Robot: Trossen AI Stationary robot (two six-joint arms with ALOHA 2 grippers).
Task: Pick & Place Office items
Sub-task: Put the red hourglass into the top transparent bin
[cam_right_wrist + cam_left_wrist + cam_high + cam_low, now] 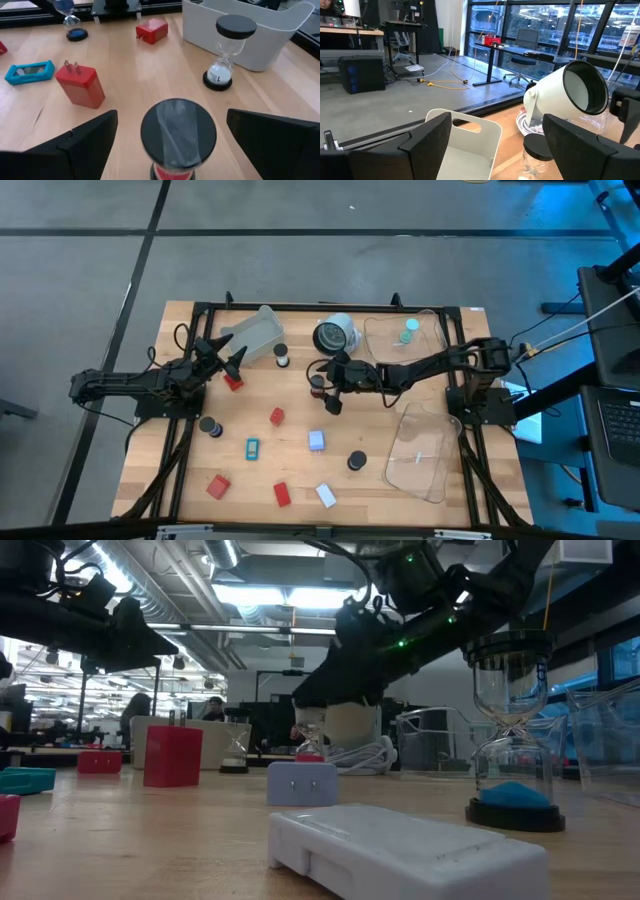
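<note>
One mark legible: a dark stroke reading like the digit "1" on the lower bulb of the white-sand hourglass (220, 75), beside the white bin (260, 35). No other readable text.

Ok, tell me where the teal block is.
High view: the teal block lies left of centre on the table, between the red plug block and a dark-capped sand timer.
</note>
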